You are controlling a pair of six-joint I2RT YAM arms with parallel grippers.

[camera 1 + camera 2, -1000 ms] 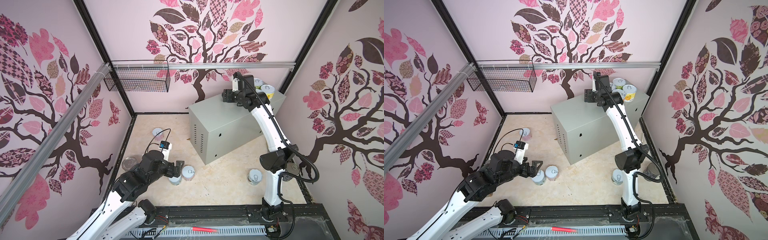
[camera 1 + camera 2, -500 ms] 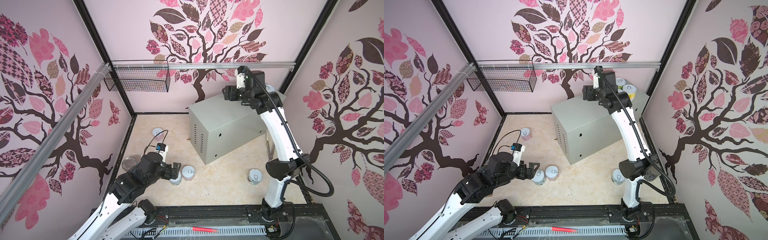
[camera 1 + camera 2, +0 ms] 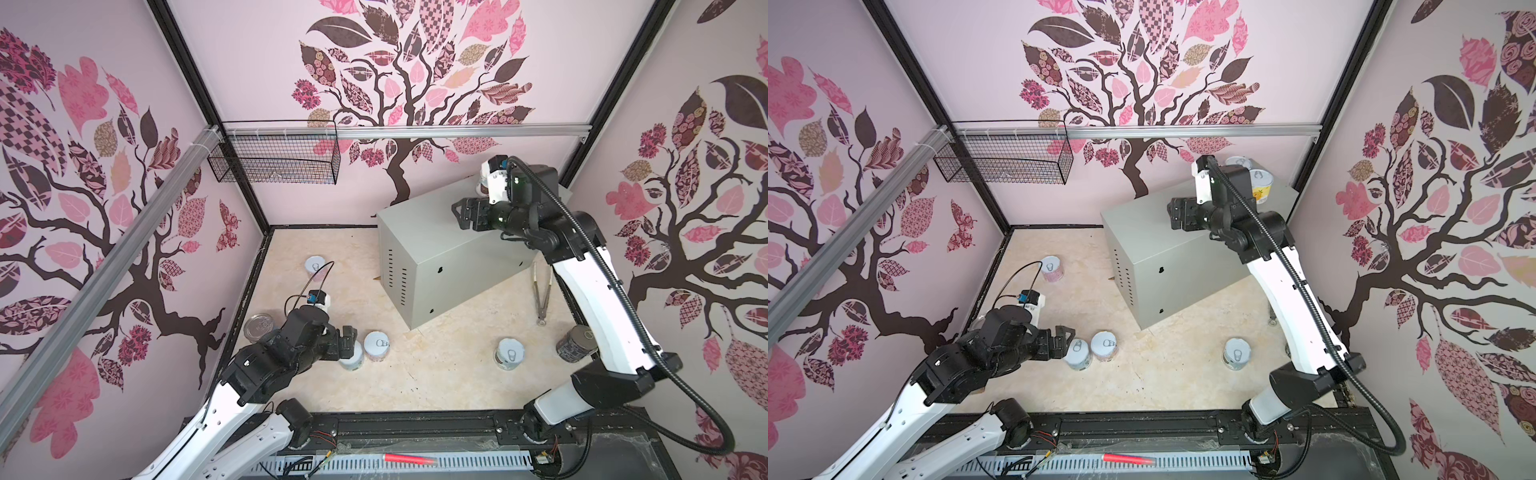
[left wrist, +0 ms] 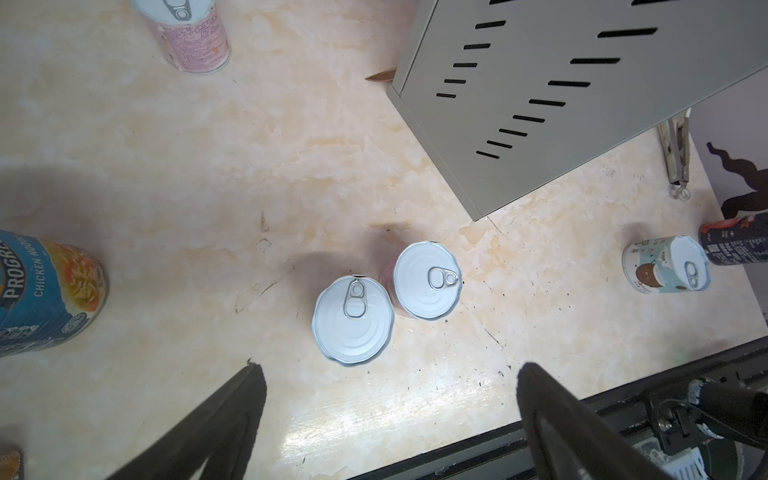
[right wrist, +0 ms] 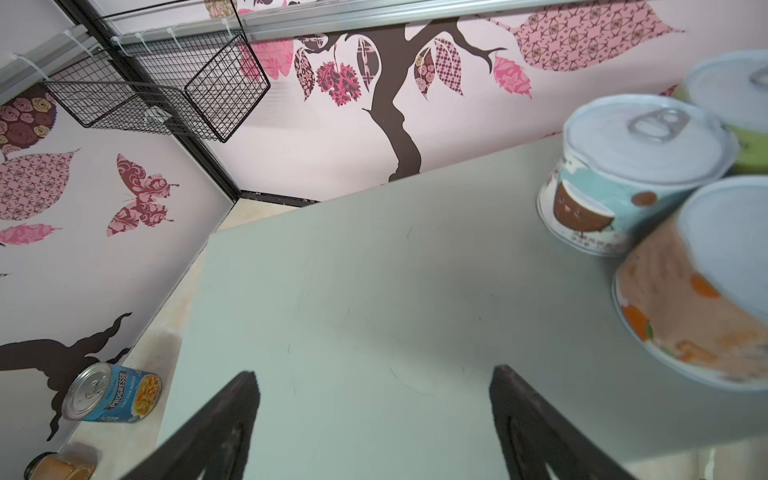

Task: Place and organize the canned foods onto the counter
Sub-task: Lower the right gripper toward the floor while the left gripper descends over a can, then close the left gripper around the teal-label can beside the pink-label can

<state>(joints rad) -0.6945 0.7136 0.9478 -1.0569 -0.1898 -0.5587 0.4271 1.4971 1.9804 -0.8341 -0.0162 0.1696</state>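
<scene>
The left pincer [image 4: 388, 368] gapes wide and empty, just short of two touching short cans [image 4: 353, 320] with smooth pale pull-tab lids, upright on the marbled beige floor [image 4: 208, 166]. The right pincer [image 5: 374, 374], likewise spread and holding nothing, hangs over the bare matte top of the grey sheet-metal table [image 5: 353, 291]. Four round pastel-labelled cans [image 5: 631, 174] cluster at one of its corners.

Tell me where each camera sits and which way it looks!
Top views: high above the arms' bases, looking down at everything; left arm, right arm and the counter show.
Left wrist: on the left arm, looking down at two side-by-side cans; the open left gripper shows.
Right wrist: over the counter, facing the wire basket corner; the open right gripper shows.
Shared: both wrist views catch the blue-labelled can.
</scene>
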